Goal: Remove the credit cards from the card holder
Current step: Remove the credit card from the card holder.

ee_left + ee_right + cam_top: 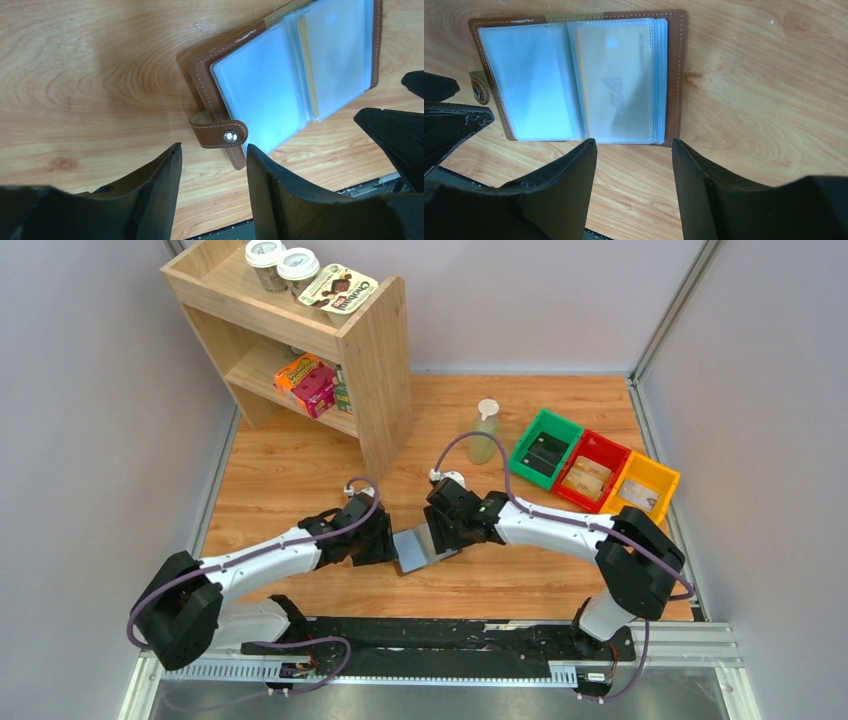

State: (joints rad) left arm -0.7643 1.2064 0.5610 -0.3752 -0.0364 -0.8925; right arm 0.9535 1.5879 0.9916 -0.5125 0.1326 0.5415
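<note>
Lying open and flat on the wooden surface (290,465), the card holder (576,77) sits between the tips of the left arm (270,555) and the right arm (550,525), not far from the near edge. Its cover is brown leather with pale stitching along the rim and rounded corners. Inside there is a stack of clear, slightly bluish plastic sleeves, smooth and a little shiny. One credit card (616,85), tan-gold, thin and rectangular, is inside the sleeve on the half near the right arm, and a faint mark shows on it through the plastic. The sleeve on the other half looks pale and I cannot tell if it holds a card. A short leather snap tab (220,134) with a round metal stud sticks out from the side of the holder that faces the left arm. The left jaws are spread wide with only bare wood between them, just beside the tab but not touching it. The right jaws are also spread wide and hold nothing, and they stand close to one long edge of the holder. Far on the right side, three square plastic bins, green (545,448), red (594,470) and yellow (647,486), stand touching in a row. A wooden shelf (375,360) stands at the back left.
</note>
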